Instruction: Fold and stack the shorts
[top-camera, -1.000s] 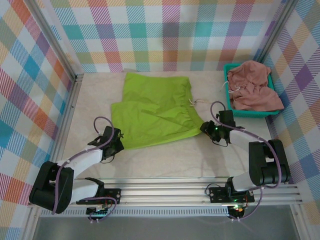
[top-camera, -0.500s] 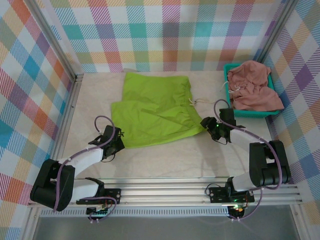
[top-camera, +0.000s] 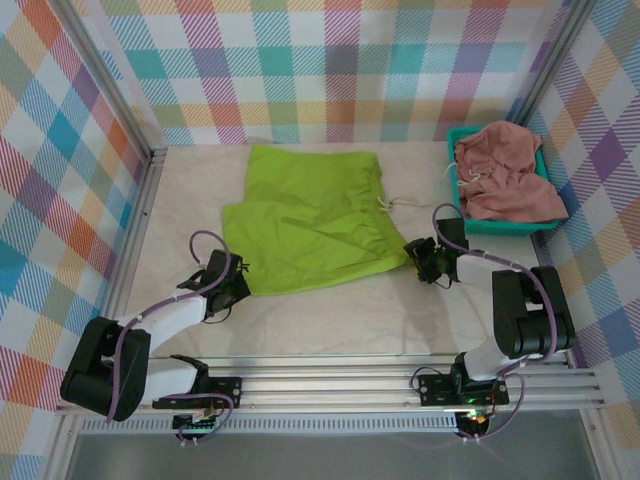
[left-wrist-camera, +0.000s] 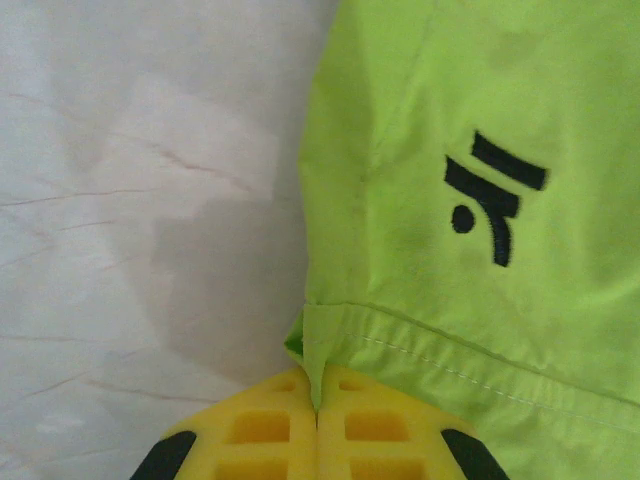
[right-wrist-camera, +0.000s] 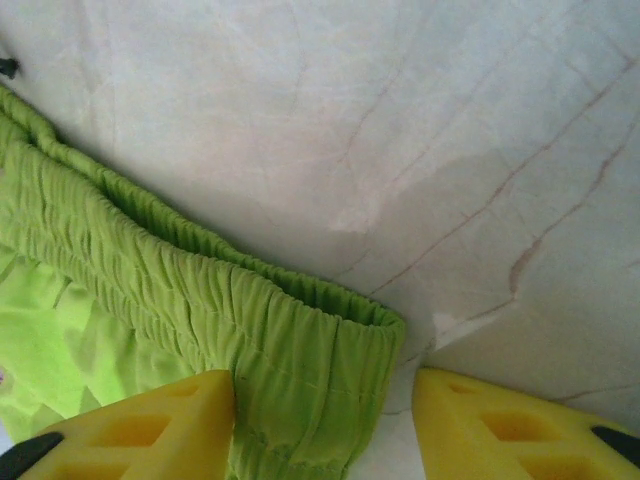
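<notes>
Shorts (top-camera: 310, 220) of smooth lime cloth, ruched waistband (right-wrist-camera: 300, 340) inside parted right tool (right-wrist-camera: 325, 425)

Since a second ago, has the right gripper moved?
Yes, slightly: the right gripper has crept away from the near rail, toward the teal basket, open around the green shorts waistband corner.

Lime green shorts (top-camera: 310, 220): spread flat on pale surface (top-camera: 330, 320), mid-field; legs toward left, gathered elastic waistband (right-wrist-camera: 200, 300) along right edge, white drawstring (top-camera: 402, 204) trailing from it onto surface. Black embroidered logo (left-wrist-camera: 493, 195) near stitched hem (left-wrist-camera: 450, 362) at near-left corner. Salmon pink shorts (top-camera: 505, 175): crumpled heap in teal basket (top-camera: 500, 228), far right, spilling over rim.
</notes>
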